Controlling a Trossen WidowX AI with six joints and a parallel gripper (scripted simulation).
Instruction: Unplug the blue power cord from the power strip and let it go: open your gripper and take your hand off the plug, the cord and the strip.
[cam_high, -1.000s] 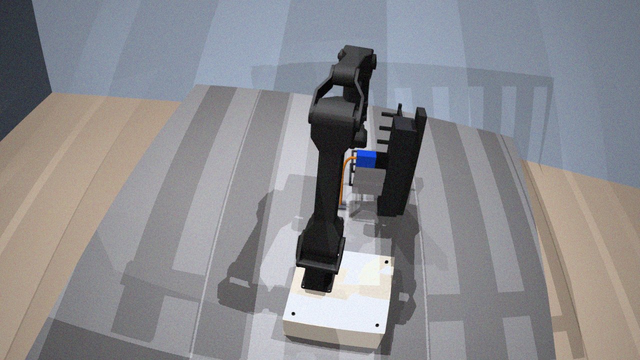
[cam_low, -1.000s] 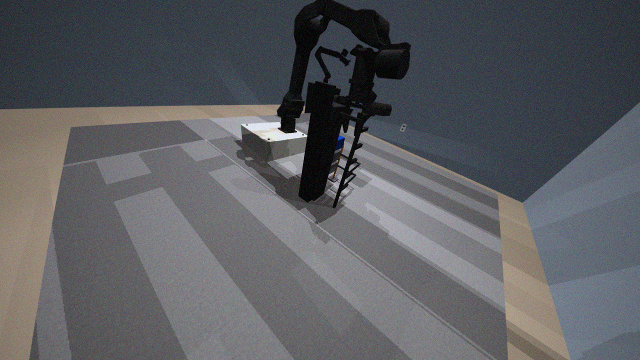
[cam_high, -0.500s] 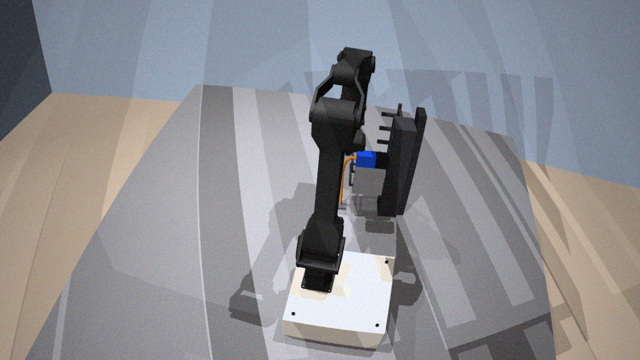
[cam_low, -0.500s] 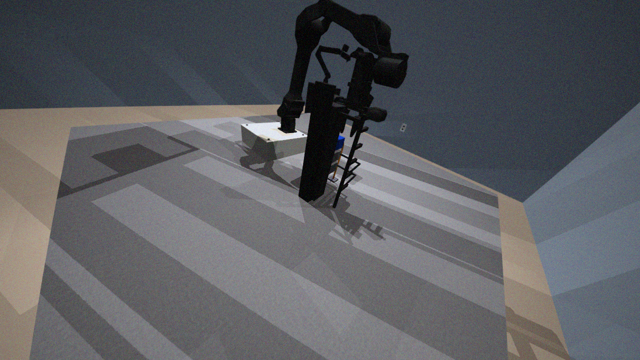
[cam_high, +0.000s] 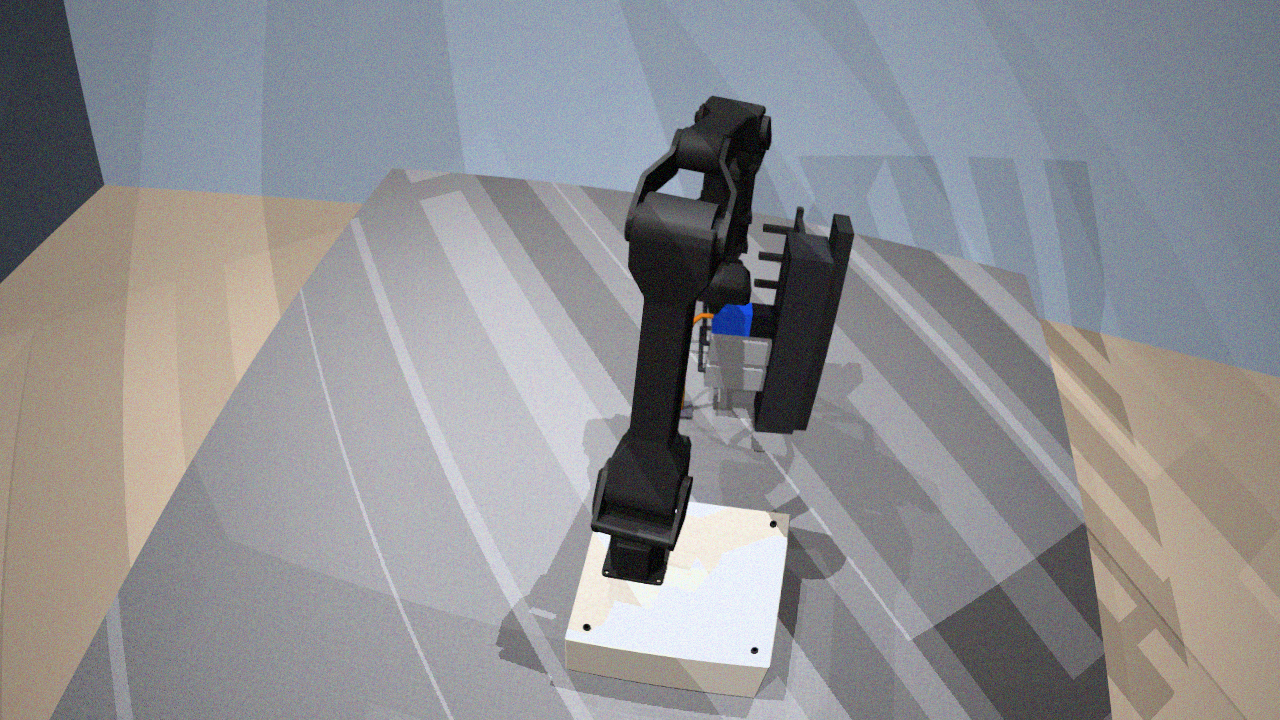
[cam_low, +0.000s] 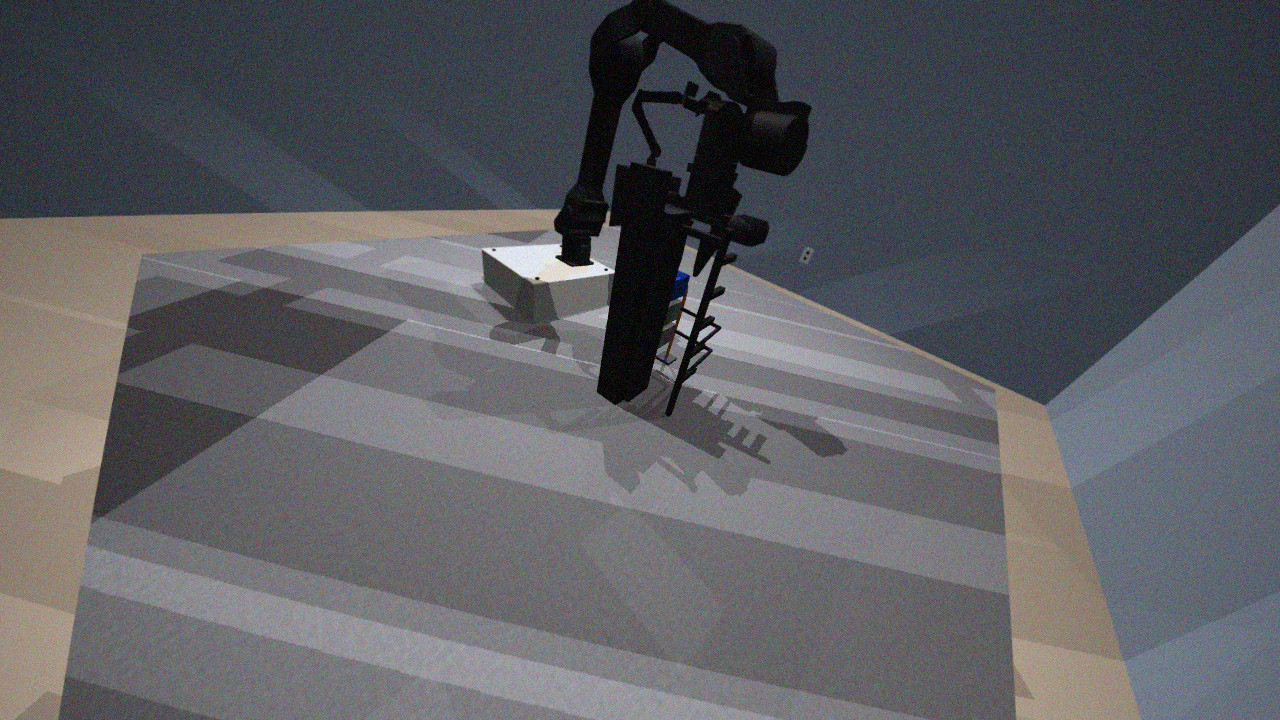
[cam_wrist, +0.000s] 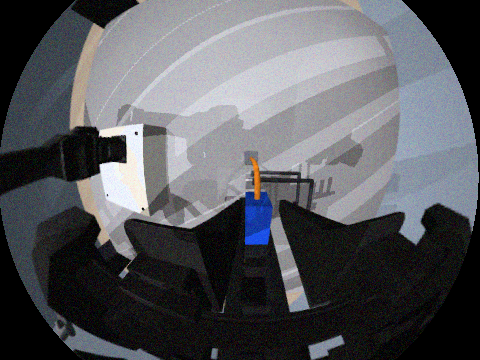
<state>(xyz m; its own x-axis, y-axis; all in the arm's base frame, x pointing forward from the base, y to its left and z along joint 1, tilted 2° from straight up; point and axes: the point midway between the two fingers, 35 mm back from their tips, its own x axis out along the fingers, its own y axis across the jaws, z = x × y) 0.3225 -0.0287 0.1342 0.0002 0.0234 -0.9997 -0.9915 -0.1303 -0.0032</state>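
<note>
Black arm stood tall then bent down, gripper part open with nothing in it, pointing at the blue plug, plug stuck in the dark power strip, orange cord behind.

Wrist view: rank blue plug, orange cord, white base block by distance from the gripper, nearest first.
1. blue plug: dead ahead of the gripper, between the fingers' line.
2. orange cord: rising just beyond the plug.
3. white base block: far off, left.
</note>
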